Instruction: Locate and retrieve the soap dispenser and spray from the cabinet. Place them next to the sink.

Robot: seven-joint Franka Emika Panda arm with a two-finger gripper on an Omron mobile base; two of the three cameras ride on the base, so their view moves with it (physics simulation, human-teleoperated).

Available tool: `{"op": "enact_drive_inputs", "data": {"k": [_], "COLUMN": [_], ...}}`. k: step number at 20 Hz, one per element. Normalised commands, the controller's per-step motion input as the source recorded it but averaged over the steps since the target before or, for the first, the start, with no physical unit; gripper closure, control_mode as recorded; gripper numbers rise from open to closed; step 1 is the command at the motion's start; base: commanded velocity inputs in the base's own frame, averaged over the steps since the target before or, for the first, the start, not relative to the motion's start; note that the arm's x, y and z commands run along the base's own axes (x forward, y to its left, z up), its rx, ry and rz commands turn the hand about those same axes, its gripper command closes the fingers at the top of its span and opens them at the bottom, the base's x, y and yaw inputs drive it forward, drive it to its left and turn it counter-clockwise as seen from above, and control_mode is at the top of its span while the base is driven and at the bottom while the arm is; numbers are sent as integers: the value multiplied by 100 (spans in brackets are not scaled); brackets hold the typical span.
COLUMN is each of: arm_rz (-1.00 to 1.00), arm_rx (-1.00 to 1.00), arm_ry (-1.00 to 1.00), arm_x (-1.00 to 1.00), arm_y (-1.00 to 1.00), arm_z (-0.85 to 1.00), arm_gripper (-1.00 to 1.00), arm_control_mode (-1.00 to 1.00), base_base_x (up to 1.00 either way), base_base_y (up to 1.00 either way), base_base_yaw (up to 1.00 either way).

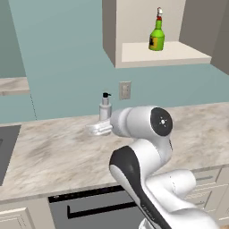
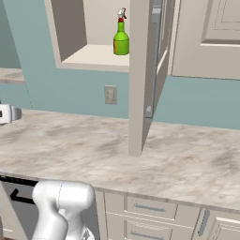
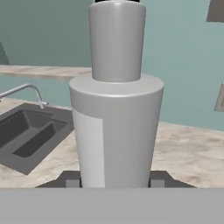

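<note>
Gripping the soap dispenser (image 3: pixel 114 109) between my fingers (image 3: pixel 72 179), I hold it upright, pump top up, apparently just above the worktop (image 1: pixel 58 152). The sink (image 3: pixel 30 135) lies left; open counter surrounds. The spray (image 1: pixel 157 32) stands upright in the cabinet (image 1: pixel 165 53).

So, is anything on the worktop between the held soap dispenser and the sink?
Nothing visible. The fingers grip the soap dispenser, and bare worktop runs from it to the sink and its faucet.
</note>
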Motion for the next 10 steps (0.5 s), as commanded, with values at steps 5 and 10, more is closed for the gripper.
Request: {"op": "enact_drive_inputs", "data": {"k": [5,10], "arm_rz": [23,15], "arm_rx": [0,-2], "arm_ry": [-1,-1], "arm_x": [48,43], "arm_y": [46,29], "arm_z": [-49,-37], "arm_gripper": [100,100], "arm_control_mode": [-100,-100], "base_base_x": [0,0], "base_base_y": [0,0], "base_base_yaw": [0,0]}}
